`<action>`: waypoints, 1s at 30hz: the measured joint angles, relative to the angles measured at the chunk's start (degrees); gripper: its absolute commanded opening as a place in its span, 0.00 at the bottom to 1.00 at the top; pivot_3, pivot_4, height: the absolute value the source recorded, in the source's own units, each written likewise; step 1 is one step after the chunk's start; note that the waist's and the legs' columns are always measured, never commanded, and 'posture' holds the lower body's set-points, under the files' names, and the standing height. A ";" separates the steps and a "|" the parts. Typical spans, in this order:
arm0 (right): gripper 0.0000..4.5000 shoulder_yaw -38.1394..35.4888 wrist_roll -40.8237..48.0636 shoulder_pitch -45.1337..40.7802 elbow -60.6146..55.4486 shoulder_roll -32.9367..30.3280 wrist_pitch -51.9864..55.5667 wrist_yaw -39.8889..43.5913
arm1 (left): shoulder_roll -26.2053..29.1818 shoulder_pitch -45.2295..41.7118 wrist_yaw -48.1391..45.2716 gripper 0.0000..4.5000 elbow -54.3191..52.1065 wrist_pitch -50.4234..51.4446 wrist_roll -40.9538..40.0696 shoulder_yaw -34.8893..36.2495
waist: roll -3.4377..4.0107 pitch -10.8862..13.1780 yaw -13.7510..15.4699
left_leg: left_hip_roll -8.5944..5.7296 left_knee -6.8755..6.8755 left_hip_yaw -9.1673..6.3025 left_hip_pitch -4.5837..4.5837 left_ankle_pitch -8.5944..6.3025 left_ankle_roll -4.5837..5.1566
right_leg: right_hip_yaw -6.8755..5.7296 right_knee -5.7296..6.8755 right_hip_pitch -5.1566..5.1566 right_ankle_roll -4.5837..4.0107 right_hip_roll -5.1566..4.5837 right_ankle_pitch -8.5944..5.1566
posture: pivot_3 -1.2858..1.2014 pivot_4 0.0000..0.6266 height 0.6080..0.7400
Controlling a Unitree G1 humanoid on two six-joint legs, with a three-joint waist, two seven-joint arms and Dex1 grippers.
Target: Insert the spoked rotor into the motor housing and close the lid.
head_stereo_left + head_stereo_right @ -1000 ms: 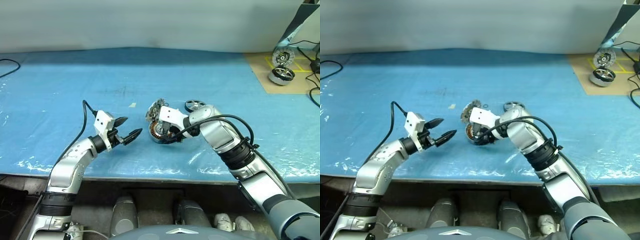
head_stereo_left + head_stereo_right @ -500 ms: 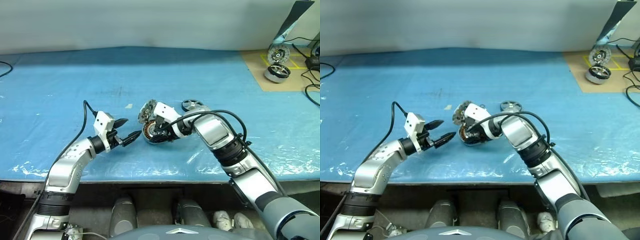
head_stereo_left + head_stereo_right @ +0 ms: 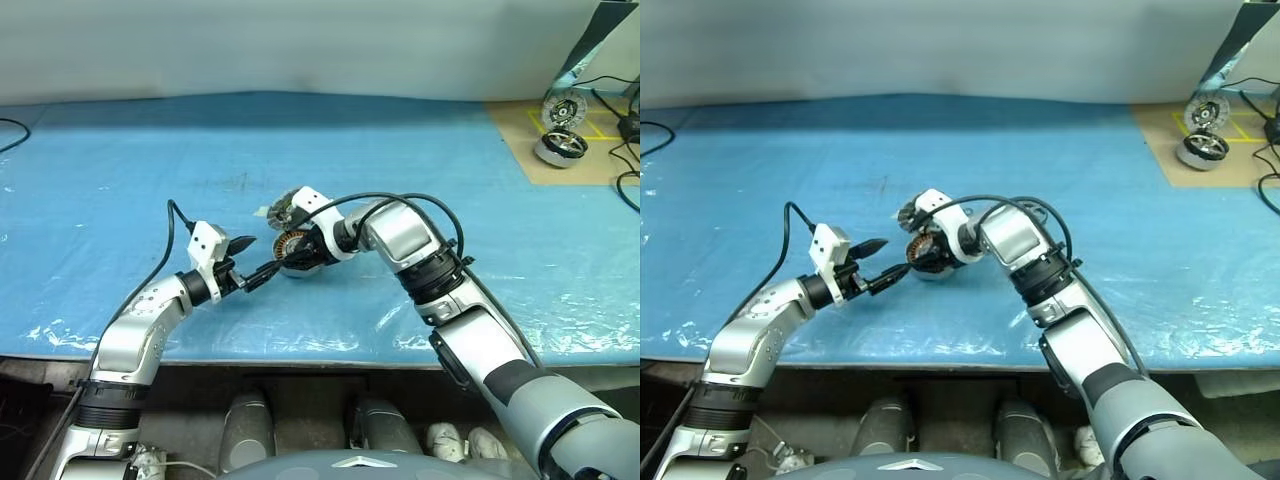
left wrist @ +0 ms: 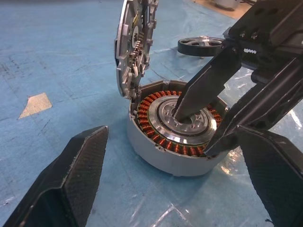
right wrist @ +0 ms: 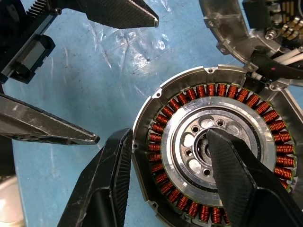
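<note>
Left wrist view: right gripper (image 4: pixel 201 127) straddles the motor housing (image 4: pixel 161 158) wall, half-open jaws not gripping it; spoked rotor (image 4: pixel 201 46) lies beyond; left gripper (image 3: pixel 258 257) gapes empty.

The motor housing (image 4: pixel 173 137) sits on the blue sheet (image 4: pixel 61 61), lid (image 4: pixel 134 45) hinged upright — the right gripper (image 4: pixel 191 130) straddles its rim, one finger in the hub. The spoked rotor (image 4: pixel 201 46) lies behind.
</note>
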 measured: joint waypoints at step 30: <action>0.57 -18.27 6.71 7.47 4.19 -4.80 -26.76 -17.24 | 2.12 -2.09 -5.97 1.00 -2.05 2.13 -5.89 1.84 | -0.01 0.06 1.03 | -0.07 0.11 0.27 -0.23 -0.04 -0.09 | -0.15 0.02 -0.10 0.06 0.01 0.04 | 0.52 0.24 1.00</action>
